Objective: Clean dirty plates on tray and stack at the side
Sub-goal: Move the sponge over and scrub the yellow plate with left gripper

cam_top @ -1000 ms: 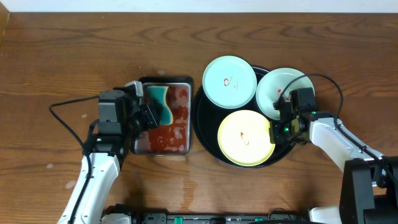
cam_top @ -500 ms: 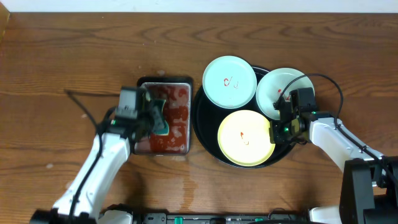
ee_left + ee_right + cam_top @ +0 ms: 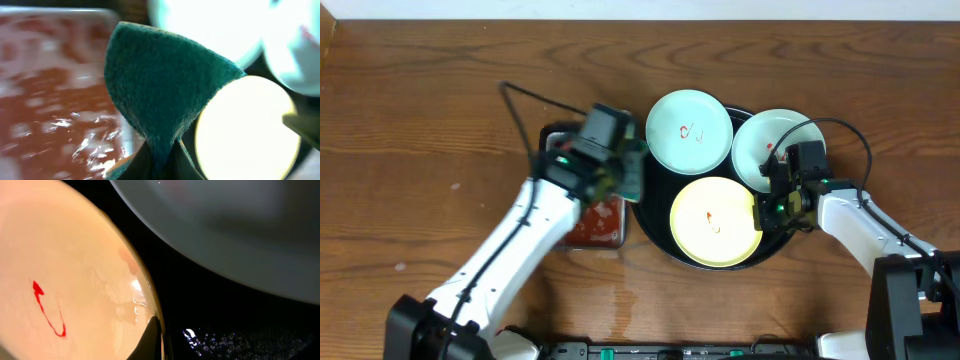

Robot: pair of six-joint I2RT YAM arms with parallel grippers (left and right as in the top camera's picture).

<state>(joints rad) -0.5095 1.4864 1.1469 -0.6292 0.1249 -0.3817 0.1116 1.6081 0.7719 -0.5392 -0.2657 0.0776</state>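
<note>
Green sponge (image 3: 160, 85) between left fingers (image 3: 186, 165), wrist close-up.

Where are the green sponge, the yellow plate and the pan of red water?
green sponge (image 3: 160, 85), left wrist view, middle of its fuzzy face.
yellow plate (image 3: 713, 238), overhead view, bare part below its centre.
pan (image 3: 592, 245), overhead view, lower rim.
</note>
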